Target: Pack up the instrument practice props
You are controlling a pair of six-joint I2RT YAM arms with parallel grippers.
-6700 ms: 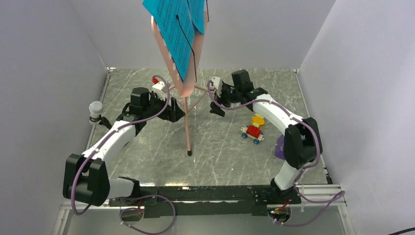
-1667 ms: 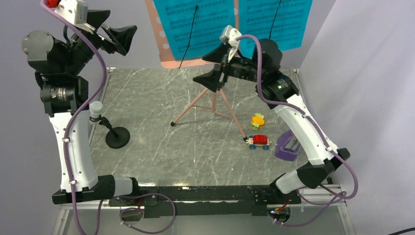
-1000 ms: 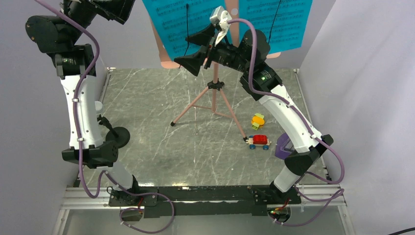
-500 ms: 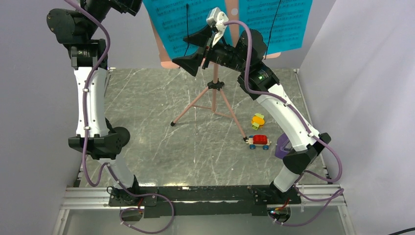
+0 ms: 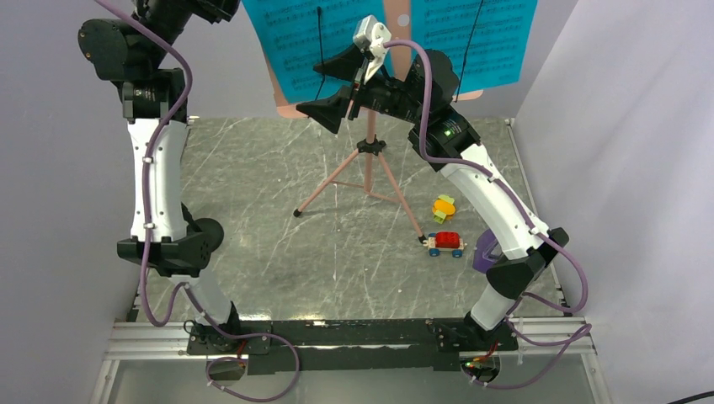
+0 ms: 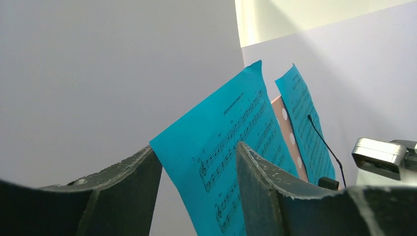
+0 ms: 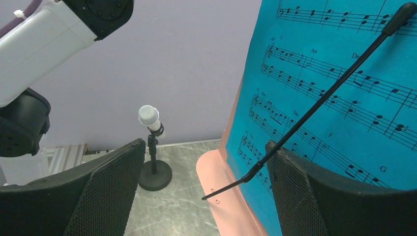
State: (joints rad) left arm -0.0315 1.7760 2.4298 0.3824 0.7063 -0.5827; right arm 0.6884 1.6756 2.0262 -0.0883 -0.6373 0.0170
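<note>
Movement belongs to the left gripper [image 6: 194, 152]. Raised beside the music stand [image 5: 368, 147], it has closed in on the left page [image 6: 226, 118] within the last second. Its fingers have drawn nearer, but a gap remains with the page corner inside, not visibly pinched. The right gripper [image 7: 204, 145] stays spread wide just before the stand's pink desk [image 7: 226, 206], holding nothing. That likely means the first page is about to be lifted; nothing looks packed so far. The stand is mid-table, the purple metronome [image 5: 484, 251] near the right edge, half hidden by the right arm [image 5: 492, 198]. The overhead view crops the left gripper and the page tops, and no box shows.
</note>
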